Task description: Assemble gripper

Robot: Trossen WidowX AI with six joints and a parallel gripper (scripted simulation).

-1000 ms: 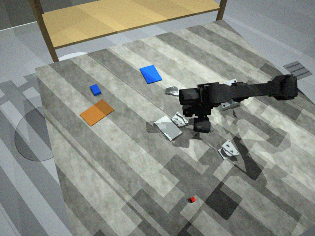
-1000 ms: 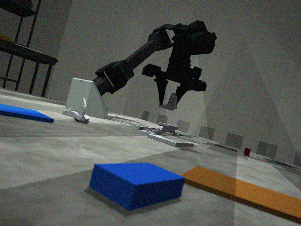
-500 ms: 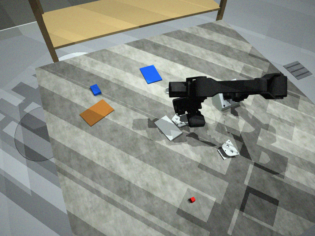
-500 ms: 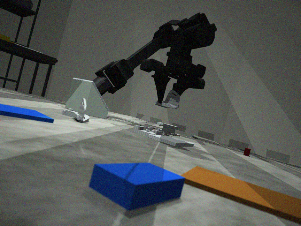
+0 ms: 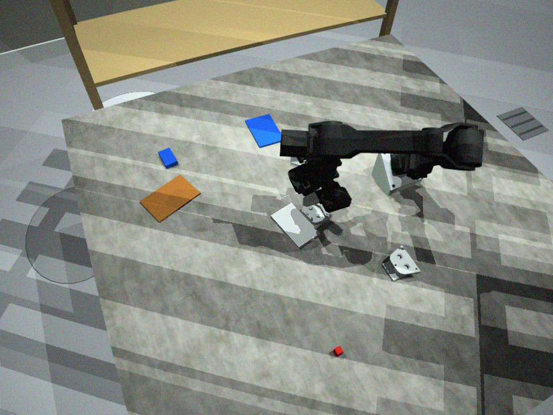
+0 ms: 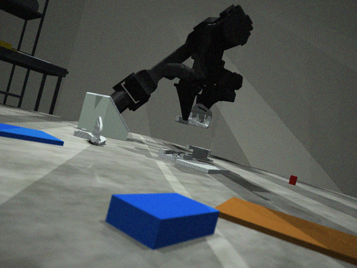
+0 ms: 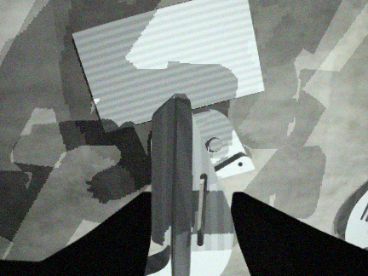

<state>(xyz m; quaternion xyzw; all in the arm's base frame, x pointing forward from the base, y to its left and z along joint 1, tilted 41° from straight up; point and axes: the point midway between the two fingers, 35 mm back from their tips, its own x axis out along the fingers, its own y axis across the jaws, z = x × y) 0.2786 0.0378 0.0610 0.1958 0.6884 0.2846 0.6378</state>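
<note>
My gripper (image 6: 192, 116) (image 7: 192, 201) is shut on a grey-white jaw (image 6: 203, 113) (image 7: 183, 149), held in the air above the gripper base. The gripper base (image 5: 315, 214) (image 6: 170, 154) (image 7: 213, 123) lies against a pale ribbed slab (image 5: 290, 223) (image 6: 201, 166) (image 7: 170, 43); one round pin (image 7: 214, 144) shows, the rest is partly hidden by the held jaw. The other jaw (image 6: 96, 132) lies on the table near the arm's mount, mostly hidden under the arm in the top view. The housing plate (image 5: 404, 262) (image 6: 200, 151), with two holes, stands tilted apart from the base.
A blue block (image 5: 168, 157) (image 6: 164, 206), an orange plate (image 5: 169, 198) (image 6: 276, 222) and a blue plate (image 5: 263, 130) (image 6: 28, 134) lie on the table. A red cube (image 5: 338, 351) (image 6: 293, 180) lies beyond the housing plate. The arm's pale mount (image 5: 384, 174) (image 6: 101, 115) stands behind.
</note>
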